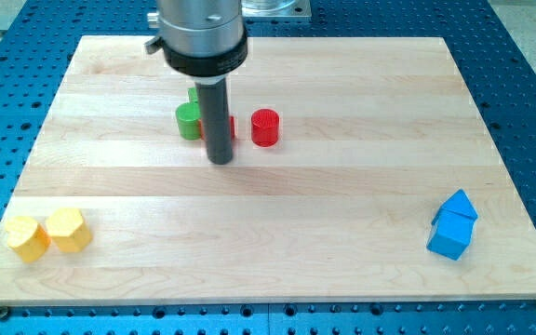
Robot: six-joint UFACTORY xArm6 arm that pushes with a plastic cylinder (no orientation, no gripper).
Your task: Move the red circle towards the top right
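Note:
The red circle (265, 127) stands on the wooden board (268, 223) a little above the middle. My tip (220, 159) is to its left and slightly lower, about one block width away, not touching it. A second red block (230, 127) is mostly hidden behind the rod, and its shape cannot be made out. A green circle (189, 121) sits just left of the rod, with another green block (194, 95) partly hidden behind it.
Two yellow blocks (28, 238) (68, 229) sit side by side at the view's bottom left. Two blue blocks (458, 207) (449, 235) touch each other at the view's bottom right. A blue perforated table (529, 102) surrounds the board.

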